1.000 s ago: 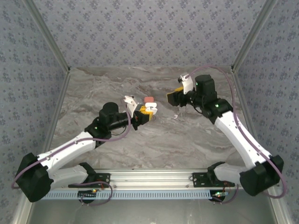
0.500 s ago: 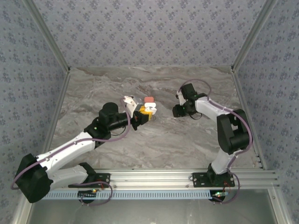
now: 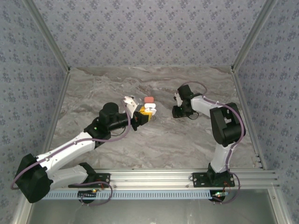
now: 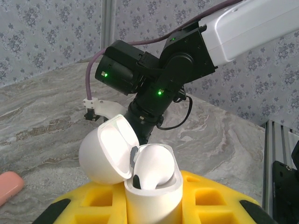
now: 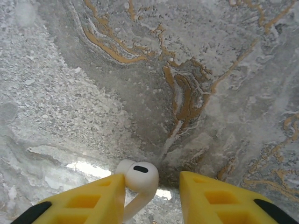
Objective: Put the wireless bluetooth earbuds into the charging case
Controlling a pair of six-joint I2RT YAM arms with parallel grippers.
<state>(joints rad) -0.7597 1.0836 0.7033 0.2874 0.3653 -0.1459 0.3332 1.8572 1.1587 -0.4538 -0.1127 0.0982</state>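
My left gripper (image 3: 145,114) is held above the table, shut on an open white charging case (image 4: 153,196). The case's lid (image 4: 108,150) is flipped back to the left, and a white earbud (image 4: 155,164) sits in its well between the yellow fingers (image 4: 212,203). My right gripper (image 3: 177,111) is down at the marble table. In the right wrist view the right gripper (image 5: 152,185) stands open around a second white earbud (image 5: 138,178). This earbud lies on the table touching the left finger (image 5: 96,200), with a gap to the right finger.
A coral-red case (image 3: 149,100) lies on the marble table (image 3: 154,140) just behind the held case, and it also shows at the left edge as the coral-red case (image 4: 9,185). The right arm's wrist (image 4: 154,79) hangs close ahead of the left gripper. Patterned walls enclose the table.
The right arm has folded in and lowered its gripper to the table around an earbud. The left arm and the held case have stayed still.
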